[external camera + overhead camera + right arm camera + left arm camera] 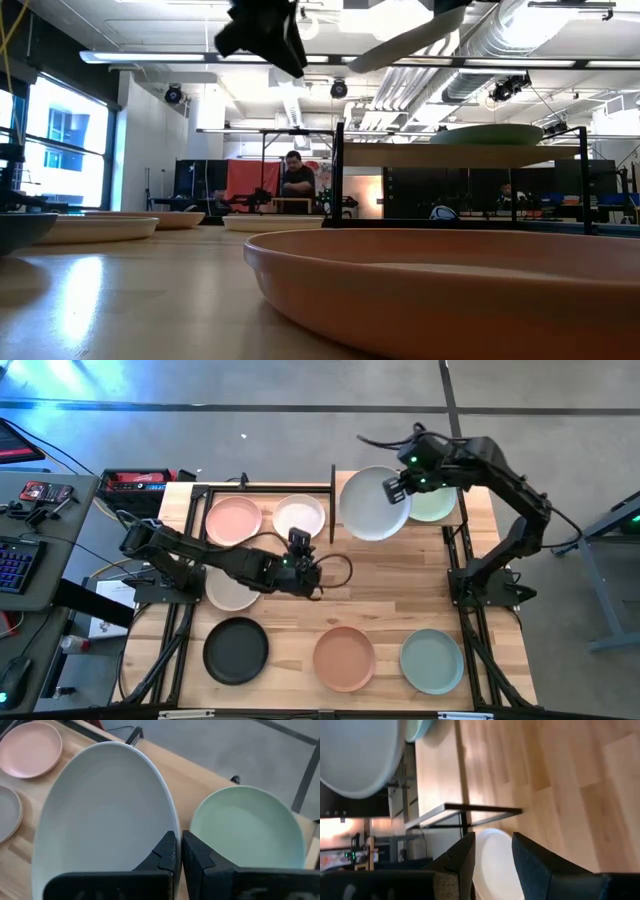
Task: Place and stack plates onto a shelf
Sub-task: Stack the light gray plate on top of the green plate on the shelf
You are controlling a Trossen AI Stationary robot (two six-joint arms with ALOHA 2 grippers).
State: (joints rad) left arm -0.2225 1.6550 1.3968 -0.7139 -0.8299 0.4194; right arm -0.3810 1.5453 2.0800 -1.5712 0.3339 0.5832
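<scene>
My right gripper (392, 488) is shut on the pale grey plate (372, 503), which is raised over the table's far side beside the sage green plate (435, 502). The green plate (487, 133) lies flat on the shelf (460, 156). My left gripper (299, 540) hovers open at mid-table, pointing at the white plate (299, 516), which shows beyond its fingers (492, 865). The pink (233, 520), black (236, 650), terracotta (343, 657) and teal (431, 660) plates rest flat on the table. My left arm partly covers the cream plate (228, 592). My right gripper pinches the pale grey plate's rim (171, 825) on the side facing the table's right, one finger on the inner face and one on the outside. The fingers come from the right, slanting down. The plate is lifted clear and tilted (405, 40).
A black metal frame (262, 487) with an upright bar (332, 505) stands around the pink and white plates at the far side. A keyboard and gear lie on a side desk (30, 530) to the left. A person (296, 180) is far back in the room.
</scene>
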